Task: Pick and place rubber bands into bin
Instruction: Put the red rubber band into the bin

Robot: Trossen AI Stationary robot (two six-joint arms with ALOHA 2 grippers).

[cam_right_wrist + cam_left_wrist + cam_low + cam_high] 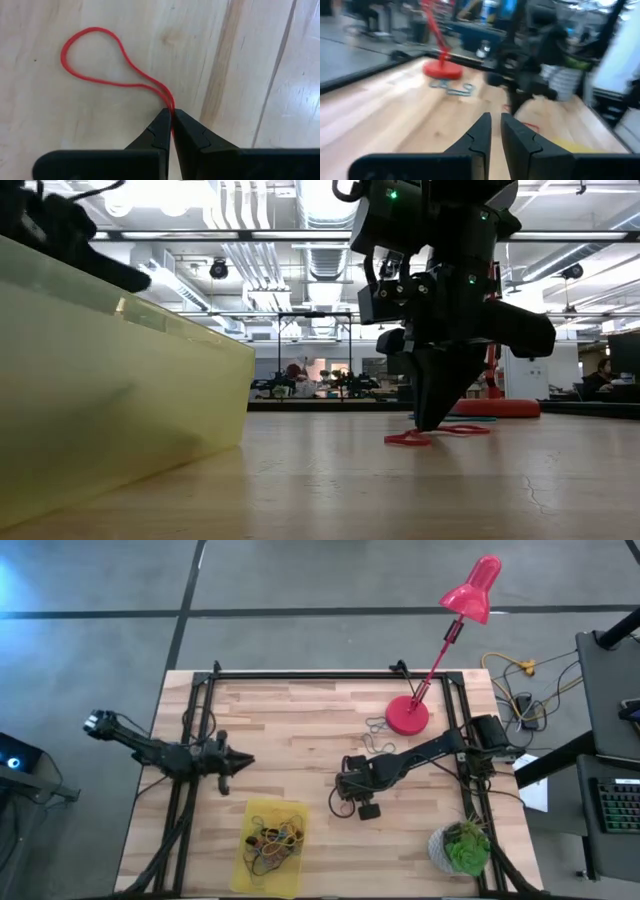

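A red rubber band [95, 60] lies on the wooden table right of its middle, and my right gripper [171, 114] stands over it, shut on the middle of it. In the low view the fingertips [430, 420] reach down to the tabletop beside the band [408, 438]. The yellow bin [250, 870] sits at the near edge, left of that gripper, with several coloured bands [275, 838] in it. My left gripper [246, 761] hovers level above the table, beyond the bin's far left corner. Its fingers [482, 131] are shut to a narrow slit with nothing between them. My right gripper pinches the red band's narrowed middle [170, 104] between its two fingertips. The fingers come from above, pointing steeply down. The rest of the loop [75, 45] lies slack and flat on the table.
A pink desk lamp stands on its round base [408, 716] at the far right, with a few loose bands [377, 736] beside it. A potted green plant [462, 846] sits at the near right corner. Black frame rails [300, 674] run along the table's edges.
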